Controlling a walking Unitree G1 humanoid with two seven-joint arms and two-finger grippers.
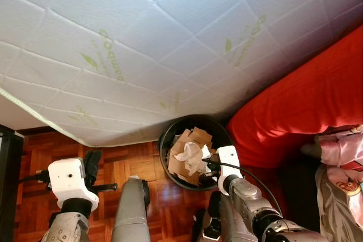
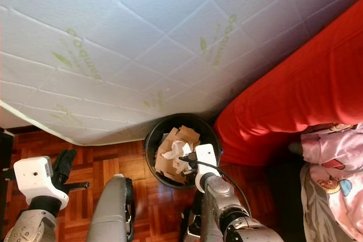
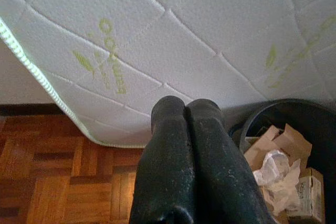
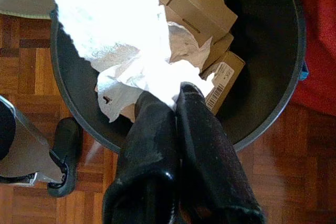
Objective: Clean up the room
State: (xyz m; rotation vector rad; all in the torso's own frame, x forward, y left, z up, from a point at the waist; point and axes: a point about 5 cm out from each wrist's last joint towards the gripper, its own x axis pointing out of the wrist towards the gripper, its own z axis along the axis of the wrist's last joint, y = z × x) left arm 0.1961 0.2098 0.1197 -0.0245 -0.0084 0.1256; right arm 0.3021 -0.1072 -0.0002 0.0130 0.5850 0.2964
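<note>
Right gripper (image 4: 176, 98): fingers clamped on crumpled white tissue (image 4: 121, 35) above round black bin (image 4: 283, 93) of brown cardboard scraps (image 4: 202, 6). Left gripper (image 3: 186, 111): fingers closed, empty, beside bin.

A bin (image 1: 168, 143) stands on the floor (image 1: 133, 162) before the mattress (image 1: 142, 43), its far rim in front of it. Cardboard (image 1: 195, 137) and tissue (image 1: 191, 155) lie in it. A cushion (image 1: 300, 106) lies right of the bin, touching the mattress. Clothing (image 1: 340, 168) lies further right.
</note>
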